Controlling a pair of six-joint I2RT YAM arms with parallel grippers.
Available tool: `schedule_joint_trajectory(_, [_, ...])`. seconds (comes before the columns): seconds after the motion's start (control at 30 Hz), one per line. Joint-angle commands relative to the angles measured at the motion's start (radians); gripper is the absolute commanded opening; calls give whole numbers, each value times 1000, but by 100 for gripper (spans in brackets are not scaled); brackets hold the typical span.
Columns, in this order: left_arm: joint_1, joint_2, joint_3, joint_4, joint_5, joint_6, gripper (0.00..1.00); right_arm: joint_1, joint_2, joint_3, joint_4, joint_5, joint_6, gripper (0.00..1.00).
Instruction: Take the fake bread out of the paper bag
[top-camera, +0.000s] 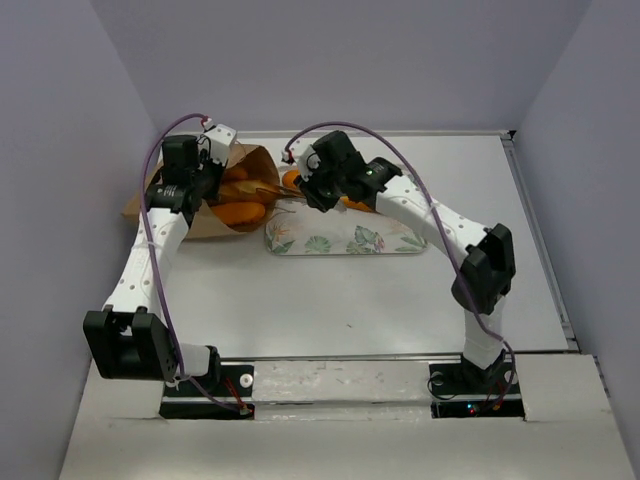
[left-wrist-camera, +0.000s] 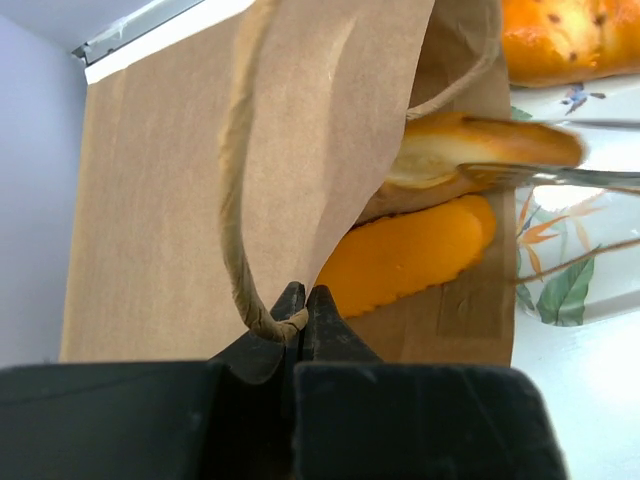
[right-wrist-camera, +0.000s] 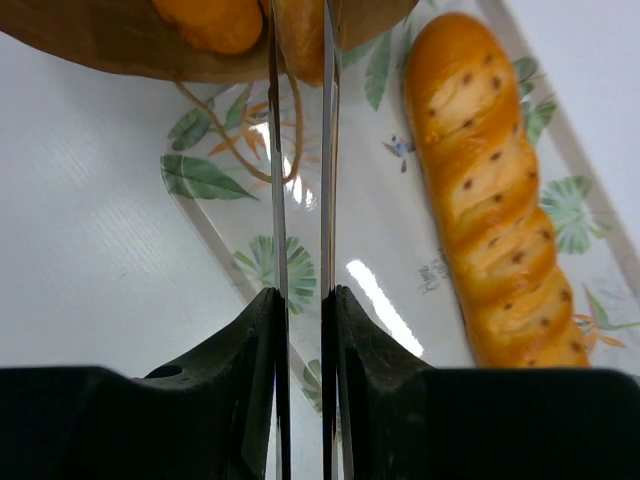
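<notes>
We've got the left pincer (left-wrist-camera: 300, 312) clenched on the bag's (left-wrist-camera: 150, 220) handle (left-wrist-camera: 233, 200), right pincer (right-wrist-camera: 300, 15) gripping a loaf (left-wrist-camera: 450, 150) at its mouth.

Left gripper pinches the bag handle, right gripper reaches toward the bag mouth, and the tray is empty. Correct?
No. The tray is not empty: one loaf lies on it, as the right wrist view shows. The left gripper pinches the bag handle and the right gripper reaches toward the bag mouth.

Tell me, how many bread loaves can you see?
4 fake bread loaves. One lies on the leaf-patterned tray. Three show in the paper bag: a paler one between the right gripper's fingers, two orange ones beside it. More may hide deeper inside.
</notes>
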Motion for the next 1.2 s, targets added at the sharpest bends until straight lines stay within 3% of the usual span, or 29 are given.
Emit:
schedule_joint_trajectory(0.0, [-1, 24, 25, 68, -58, -15, 0, 10, -181, -16, 64, 38, -7, 1])
schedule_joint_trajectory(0.43, [-1, 74, 62, 96, -90, -21, 0, 10, -340, -111, 67, 159, -2, 1])
schedule_joint_trajectory(0.73, [-1, 90, 57, 143, -186, 15, 0, -20, -506, -234, 27, 250, 13, 1])
schedule_joint_trajectory(1.17, [-1, 102, 71, 165, -219, 58, 0, -48, -672, -360, -31, 281, 90, 1])
